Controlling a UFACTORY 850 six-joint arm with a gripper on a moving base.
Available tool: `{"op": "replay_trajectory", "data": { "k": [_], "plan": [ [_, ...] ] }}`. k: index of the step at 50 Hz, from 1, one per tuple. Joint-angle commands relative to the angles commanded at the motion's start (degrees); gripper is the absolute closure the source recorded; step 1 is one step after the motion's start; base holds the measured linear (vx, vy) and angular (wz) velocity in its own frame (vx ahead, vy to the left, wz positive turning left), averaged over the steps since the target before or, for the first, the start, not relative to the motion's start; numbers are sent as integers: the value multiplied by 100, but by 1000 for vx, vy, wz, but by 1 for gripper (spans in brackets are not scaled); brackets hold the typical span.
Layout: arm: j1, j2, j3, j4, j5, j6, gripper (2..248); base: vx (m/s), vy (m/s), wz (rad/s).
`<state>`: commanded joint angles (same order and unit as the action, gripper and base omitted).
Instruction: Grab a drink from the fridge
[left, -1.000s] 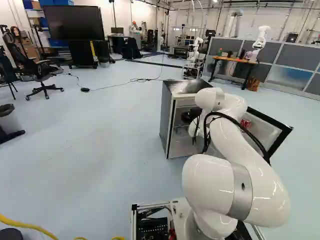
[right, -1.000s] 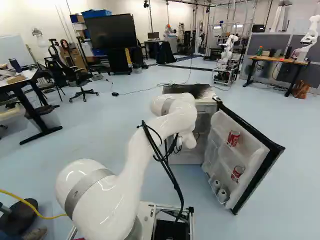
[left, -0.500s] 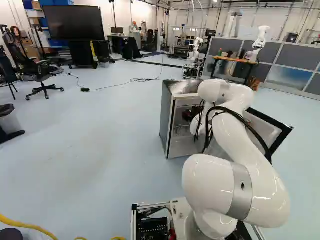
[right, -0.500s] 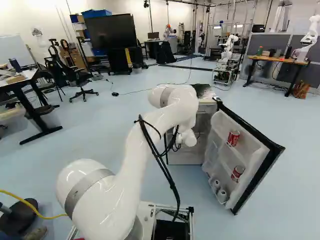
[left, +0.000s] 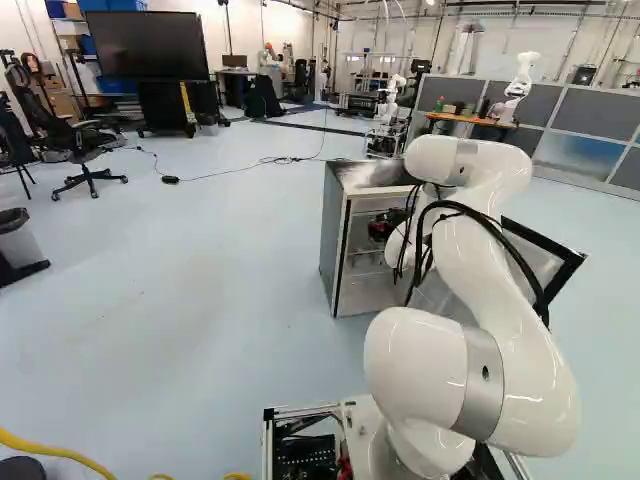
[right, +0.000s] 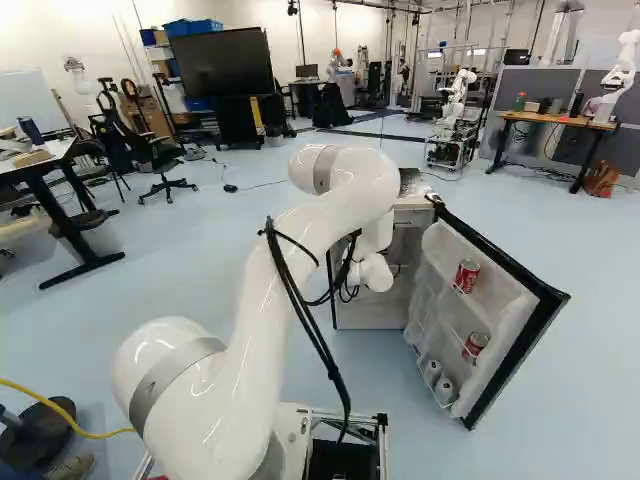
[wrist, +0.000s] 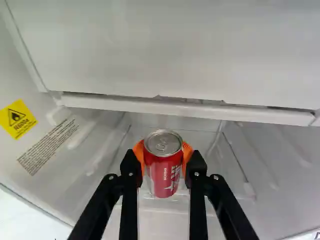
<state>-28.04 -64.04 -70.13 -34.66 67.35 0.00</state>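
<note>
Right, gripper: the black claw (left: 384, 229) is in the open fridge (left: 338, 245), clenched around a red can (wrist: 165, 175).
Pads: orange ones (wrist: 139, 154) hug the can from both sides!
Red can: it's inside the fridge compartment, between the fingertips, silver lid and pull tab towards the wrist camera; whether its base touches anything, I can't tell.
Arm: white, bent (right: 245, 330), reaching over to the fridge, black cables (right: 305, 315) looping alongside.
Door: swung wide (right: 440, 250), with two more red cans (right: 467, 276) on its racks and pale cans (right: 445, 390) down low.
</note>
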Motion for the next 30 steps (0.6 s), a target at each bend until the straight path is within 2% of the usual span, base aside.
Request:
{"op": "replay_trajectory", "data": {
  "k": [30],
  "plan": [
    [-173,1126,1383,0,0,0,156,0,0,0]
  ]
}}
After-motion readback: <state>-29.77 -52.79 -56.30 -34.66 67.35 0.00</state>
